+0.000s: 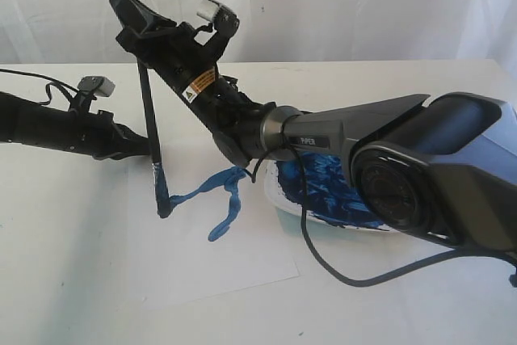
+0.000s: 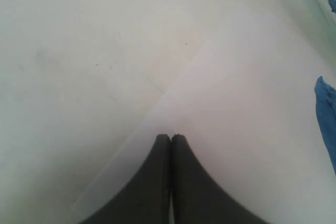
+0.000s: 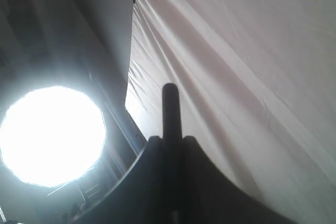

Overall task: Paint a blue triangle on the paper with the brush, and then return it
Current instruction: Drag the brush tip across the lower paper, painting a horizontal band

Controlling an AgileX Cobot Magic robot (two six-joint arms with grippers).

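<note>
My right gripper [image 1: 129, 18] is raised at the upper left of the exterior view and shut on the brush [image 1: 151, 127]. The black handle hangs nearly upright, its blue tip touching the paper [image 1: 210, 256]. Blue strokes [image 1: 220, 195], two sides of the blue triangle, run from the tip toward the dish. In the right wrist view the brush handle end [image 3: 170, 108] sticks out past the right gripper [image 3: 170, 139]. My left gripper [image 2: 171, 137] is shut and empty, resting low over the paper's edge [image 2: 231, 103]. It lies at the left [image 1: 141, 149] in the exterior view.
A white dish [image 1: 323, 214] smeared with blue paint sits right of the paper, partly under the right arm. A black cable [image 1: 323, 260] loops over the paper's right side. A white curtain [image 1: 323, 6] hangs behind the table. A bright lamp [image 3: 52, 135] shows in the right wrist view.
</note>
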